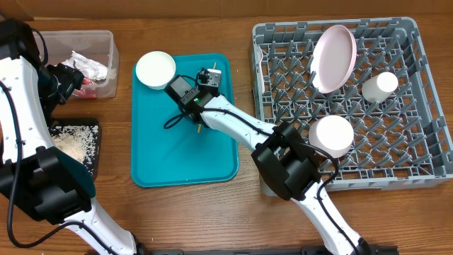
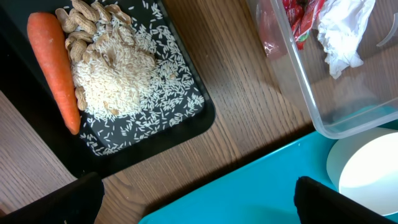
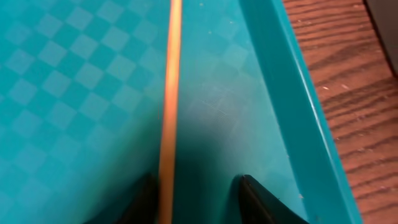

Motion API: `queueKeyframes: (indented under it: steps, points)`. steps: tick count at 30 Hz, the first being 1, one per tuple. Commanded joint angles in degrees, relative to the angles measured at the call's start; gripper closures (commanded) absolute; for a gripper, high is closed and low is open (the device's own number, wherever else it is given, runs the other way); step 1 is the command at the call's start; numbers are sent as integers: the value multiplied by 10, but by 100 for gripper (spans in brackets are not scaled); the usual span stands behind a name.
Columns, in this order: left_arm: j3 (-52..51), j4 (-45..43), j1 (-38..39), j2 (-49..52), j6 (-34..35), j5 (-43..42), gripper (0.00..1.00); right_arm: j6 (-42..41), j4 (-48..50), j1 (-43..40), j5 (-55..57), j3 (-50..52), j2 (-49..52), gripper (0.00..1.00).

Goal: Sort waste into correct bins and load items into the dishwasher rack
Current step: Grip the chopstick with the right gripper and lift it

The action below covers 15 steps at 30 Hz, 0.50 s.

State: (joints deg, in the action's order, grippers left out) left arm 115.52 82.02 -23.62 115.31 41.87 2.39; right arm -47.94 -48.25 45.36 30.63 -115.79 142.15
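Observation:
A thin wooden stick [image 3: 169,112] lies on the teal tray [image 3: 273,93]; one end shows under the arm [image 1: 199,129]. My right gripper [image 3: 196,199] is low over the tray [image 1: 205,79], open, its fingers on either side of the stick. My left gripper [image 2: 193,199] is open and empty, above the table by the clear tub [image 1: 67,78]. The black tray [image 2: 186,118] holds the carrot [image 2: 55,68] and beige food scraps [image 2: 115,74]. The clear tub [image 2: 348,118] holds the red wrapper [image 2: 297,18] and white napkin [image 2: 339,37]. The fork is in the grey rack.
A white bowl [image 1: 155,69] stands on the teal tray's [image 1: 148,163] far left corner. The grey rack [image 1: 417,142] at right holds the plate [image 1: 334,57], the cup [image 1: 379,85] and another bowl [image 1: 331,134]. The black tray [image 1: 95,131] and clear tub [image 1: 106,42] are at left.

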Motion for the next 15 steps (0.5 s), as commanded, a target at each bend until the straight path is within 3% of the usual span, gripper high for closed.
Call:
queueKeyframes:
  steps: [1,6,15]
  points:
    - [-1,0,4,2,6,6,0,15,-19,0,-25,9,43,60]
    - [-1,0,4,2,6,6,0,19,-29,0,-65,-9,41,80]
    - [-1,0,4,2,6,6,0,17,-64,-5,-74,-32,30,96]
